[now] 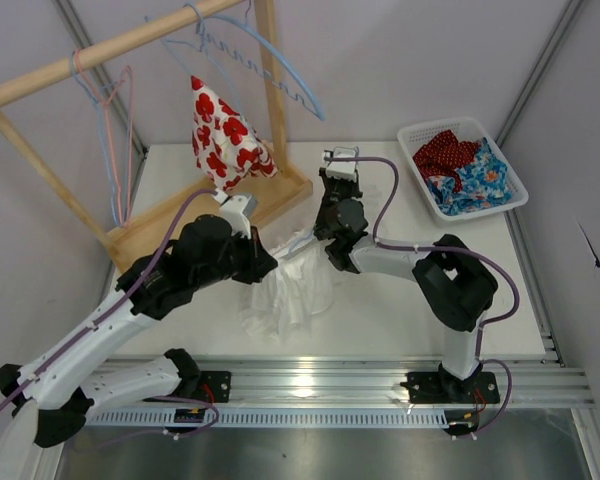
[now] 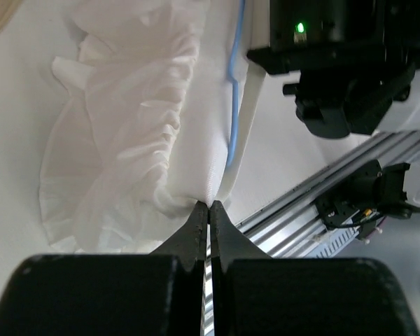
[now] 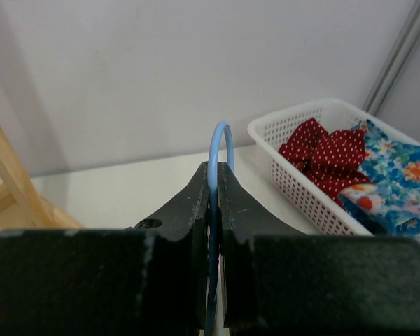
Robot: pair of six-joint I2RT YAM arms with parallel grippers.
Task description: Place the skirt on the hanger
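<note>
The white ruffled skirt [image 1: 290,290] hangs above the table in front of the rack; it also shows in the left wrist view [image 2: 126,119]. My left gripper [image 1: 267,262] is shut on the edge of its waistband [image 2: 209,204]. A light blue wire hanger [image 2: 234,105] runs along the waistband, partly inside the cloth. My right gripper [image 1: 329,228] is just right of the skirt's top and is shut on the hanger's hook [image 3: 220,136], which sticks up between the jaws.
A wooden rack [image 1: 130,40] stands at the back left with blue hangers [image 1: 270,60], pink hangers [image 1: 110,110] and a red-and-white flowered garment [image 1: 225,130]. A white basket [image 1: 435,126] of clothes sits back right. A metal rail [image 1: 330,385] runs along the near edge.
</note>
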